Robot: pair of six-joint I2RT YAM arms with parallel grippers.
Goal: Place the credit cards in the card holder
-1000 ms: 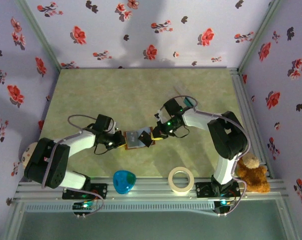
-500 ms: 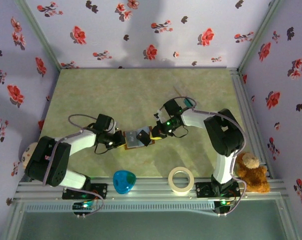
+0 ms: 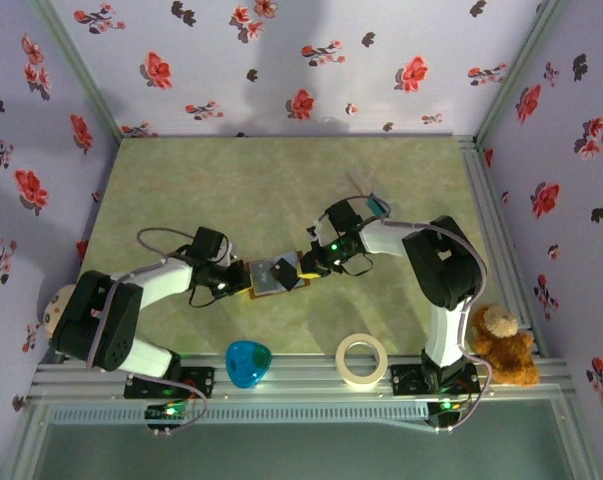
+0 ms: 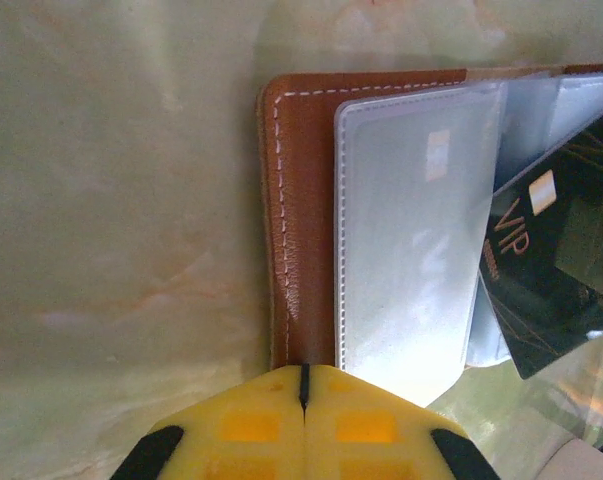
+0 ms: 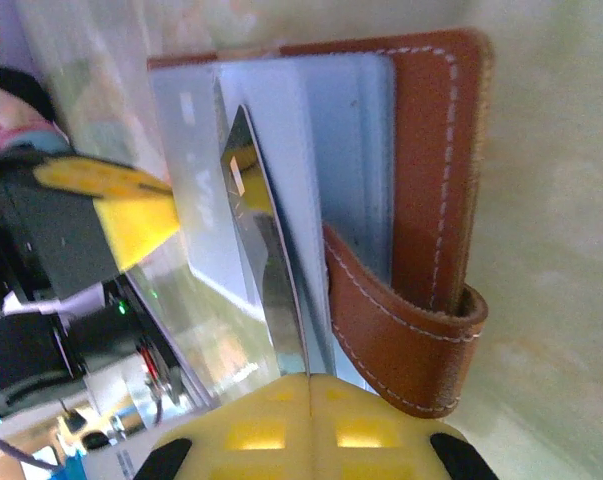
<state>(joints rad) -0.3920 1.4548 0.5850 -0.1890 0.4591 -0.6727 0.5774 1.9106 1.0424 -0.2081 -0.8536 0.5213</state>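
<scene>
Here, card holder [image 4: 296, 200] lies open, long axis left-right; left gripper [image 4: 303, 385] pinches its edge, right gripper [image 5: 309, 390] clamps dark card [image 4: 556, 250].

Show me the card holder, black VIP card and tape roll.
card holder [image 4: 296, 200], left wrist view, stitched brown cover.
black VIP card [image 4: 556, 250], left wrist view, card face.
tape roll [image 3: 341, 361], top view, ring's left side.
</scene>
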